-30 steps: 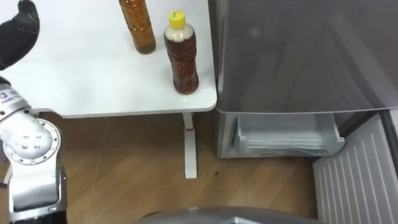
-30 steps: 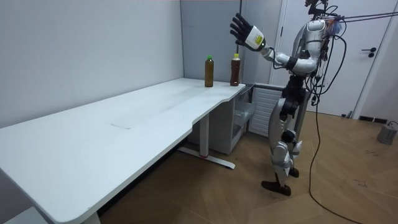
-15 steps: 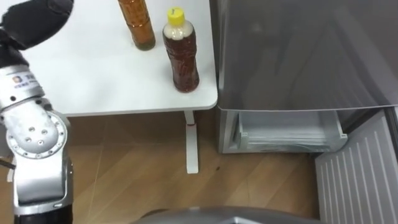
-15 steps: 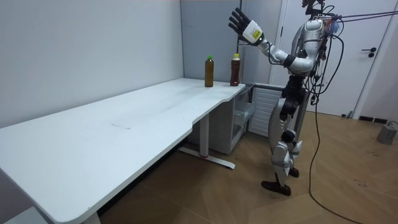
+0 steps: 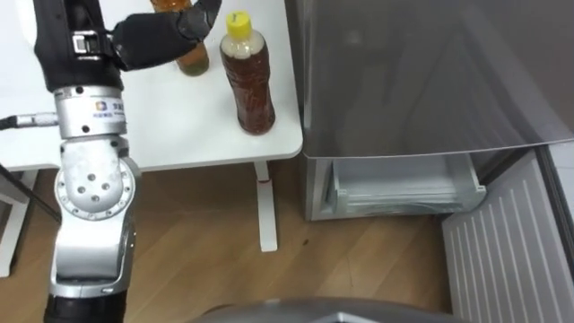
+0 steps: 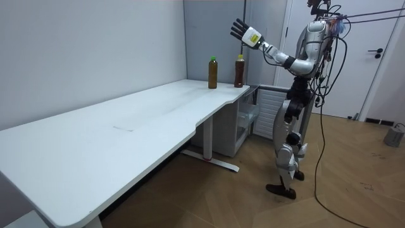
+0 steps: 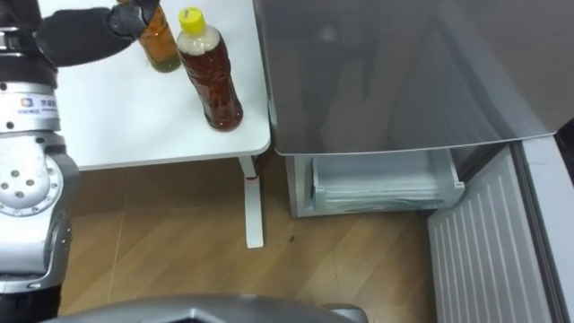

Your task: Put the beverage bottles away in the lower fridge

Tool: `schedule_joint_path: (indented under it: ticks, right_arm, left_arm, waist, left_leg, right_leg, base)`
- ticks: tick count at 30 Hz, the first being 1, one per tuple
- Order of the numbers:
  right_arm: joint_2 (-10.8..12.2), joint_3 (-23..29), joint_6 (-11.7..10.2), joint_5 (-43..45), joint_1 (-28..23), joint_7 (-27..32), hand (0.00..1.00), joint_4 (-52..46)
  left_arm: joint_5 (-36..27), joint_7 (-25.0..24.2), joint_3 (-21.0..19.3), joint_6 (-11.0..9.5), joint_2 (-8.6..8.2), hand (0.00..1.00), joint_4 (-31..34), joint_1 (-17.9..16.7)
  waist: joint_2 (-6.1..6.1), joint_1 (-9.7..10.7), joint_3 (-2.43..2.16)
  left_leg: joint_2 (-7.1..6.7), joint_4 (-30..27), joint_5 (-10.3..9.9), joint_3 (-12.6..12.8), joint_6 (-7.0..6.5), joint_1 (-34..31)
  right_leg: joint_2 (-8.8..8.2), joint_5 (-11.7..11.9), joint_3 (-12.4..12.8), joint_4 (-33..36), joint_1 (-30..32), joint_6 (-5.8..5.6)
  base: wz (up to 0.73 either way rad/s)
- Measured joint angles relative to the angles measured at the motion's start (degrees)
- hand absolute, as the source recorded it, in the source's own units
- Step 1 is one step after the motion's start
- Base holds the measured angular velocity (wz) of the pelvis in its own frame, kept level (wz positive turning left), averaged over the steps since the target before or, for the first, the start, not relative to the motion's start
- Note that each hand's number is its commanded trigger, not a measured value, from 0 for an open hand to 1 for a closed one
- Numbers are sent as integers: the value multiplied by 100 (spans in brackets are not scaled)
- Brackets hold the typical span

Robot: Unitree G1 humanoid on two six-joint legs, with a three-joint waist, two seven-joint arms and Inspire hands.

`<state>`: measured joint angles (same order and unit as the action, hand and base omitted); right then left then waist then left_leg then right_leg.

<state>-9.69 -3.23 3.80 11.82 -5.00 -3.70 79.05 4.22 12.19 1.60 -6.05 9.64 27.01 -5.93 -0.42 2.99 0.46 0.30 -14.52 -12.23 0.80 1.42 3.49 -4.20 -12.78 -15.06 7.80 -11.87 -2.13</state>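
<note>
Two bottles of brown tea stand near the right corner of the white table (image 5: 179,135). The yellow-capped bottle (image 5: 247,81) stands nearer the table's right edge, beside the fridge. The other bottle (image 5: 191,56) stands behind it to the left, its top hidden by my left hand (image 5: 157,38). That hand is black-gloved and open, fingers spread, raised above the bottles (image 6: 212,73) and touching neither, as the room view shows with my left hand (image 6: 239,30) high over the table corner.
The grey fridge (image 5: 421,72) stands right of the table. Its lower compartment (image 5: 404,184) is open and its white door (image 5: 507,251) is swung out to the right. Wooden floor lies below, with the table leg (image 5: 263,211) near the fridge.
My left arm has swung in from the left edge toward the bottles, and the hand now hangs over the far bottle. The view has shifted slightly. The bottles stay put.
</note>
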Motion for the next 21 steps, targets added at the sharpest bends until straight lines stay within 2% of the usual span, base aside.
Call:
schedule_joint_path:
  ticks: [11, 21]
  right_arm:
    - [40, -227, 7, -25, 183, 0, 0, 334]
    - [55, -225, 7, -28, 205, 5, 0, 314]
  left_arm:
    - [-7, -543, 409, 311, 4, 0, -3, -1]
    - [-16, -976, 658, 540, 8, 0, -119, -16]
  waist:
    - [-11, 4, 3]
    - [-86, 10, 18]
  left_leg:
    - [4, 23, 0, 35, 0, 21]
    - [8, 23, 0, 60, 0, 9]
  right_leg:
    - [0, 0, 40, -1, 4, 0]
    - [0, 0, 68, 1, 26, 0]
  base:
    - [-1]
    - [0]
